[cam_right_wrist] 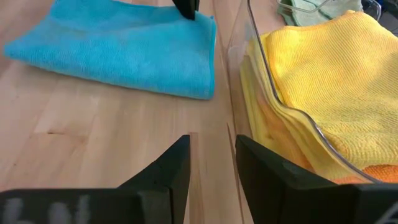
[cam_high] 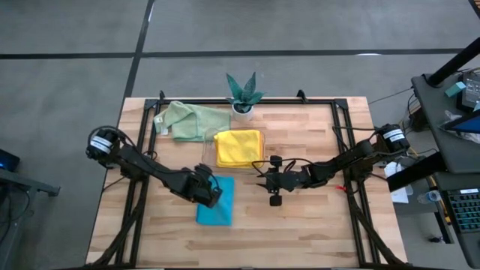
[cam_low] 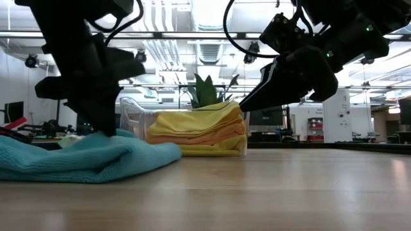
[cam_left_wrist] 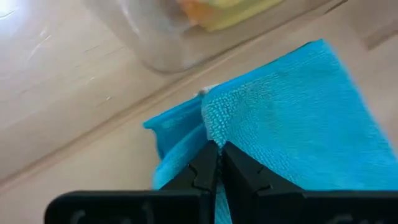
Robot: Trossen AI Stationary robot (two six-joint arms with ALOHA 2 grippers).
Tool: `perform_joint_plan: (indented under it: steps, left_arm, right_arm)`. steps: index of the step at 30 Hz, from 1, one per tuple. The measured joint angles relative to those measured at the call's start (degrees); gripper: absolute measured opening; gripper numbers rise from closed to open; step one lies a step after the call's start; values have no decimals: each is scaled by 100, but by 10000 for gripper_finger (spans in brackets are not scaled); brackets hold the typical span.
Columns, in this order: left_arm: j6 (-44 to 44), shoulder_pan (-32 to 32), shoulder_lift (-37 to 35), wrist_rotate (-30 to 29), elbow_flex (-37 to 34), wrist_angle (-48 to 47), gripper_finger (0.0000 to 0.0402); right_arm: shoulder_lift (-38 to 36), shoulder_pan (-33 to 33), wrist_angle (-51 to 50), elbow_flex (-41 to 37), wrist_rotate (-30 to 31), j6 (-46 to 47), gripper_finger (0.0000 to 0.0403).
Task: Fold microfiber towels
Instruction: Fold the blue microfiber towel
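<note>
A teal-blue towel (cam_high: 217,206) lies folded on the table at the near middle, and my left gripper (cam_high: 211,192) is shut on its far left part. My right gripper (cam_high: 264,181) hovers open over bare wood to the right of that towel, with nothing between its fingers (cam_right_wrist: 177,168). Folded yellow towels (cam_high: 238,147), with an orange one under them (cam_right_wrist: 373,171), are stacked in a clear tray (cam_low: 131,119) behind it. A pale green towel (cam_high: 187,120) lies crumpled at the far left. My left gripper pinches the teal-blue towel's edge (cam_left_wrist: 210,134) between its two fingers, close to a corner at the towel's far left. The fingers slant down from the table's left. The cloth bulges up a little at the grip (cam_low: 112,138); the remainder lies flat on the table.
A small potted plant (cam_high: 244,96) stands at the far edge behind the tray. A black frame rail (cam_high: 247,102) runs round the table's far and side edges. Bare wood lies open to the right and near side of the teal-blue towel.
</note>
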Motion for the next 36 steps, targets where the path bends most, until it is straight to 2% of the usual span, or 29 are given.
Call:
perform_joint_plan:
  steps: [7, 12, 15, 20, 22, 27, 31, 36]
  left_arm:
    - [187, -4, -44, 43, 199, 246, 16]
    - [904, -4, -52, 288, 118, 1568, 69]
    - [1073, -8, -49, 312, 103, 1941, 105]
    - [1062, -6, 14, 323, 92, 1927, 150]
    - [1048, -6, -4, 511, 90, 1760, 159]
    - [681, -28, -307, 699, 166, 858, 164]
    - [260, -30, -382, 516, 62, 211, 164]
    - [-224, -30, -174, 366, -248, 149, 164]
  right_arm:
    - [0, 0, 0, 0, 2, 0, 118]
    - [0, 0, 0, 0, 0, 0, 118]
    - [0, 0, 0, 0, 0, 0, 118]
    - [0, 0, -2, 0, 0, 4, 118]
    - [0, 0, -9, 0, 0, 30, 118]
    - [1, 0, -23, 0, 0, 42, 118]
    - [2, 0, -20, -2, 0, 41, 118]
    - [2, 0, 2, -2, 0, -2, 118]
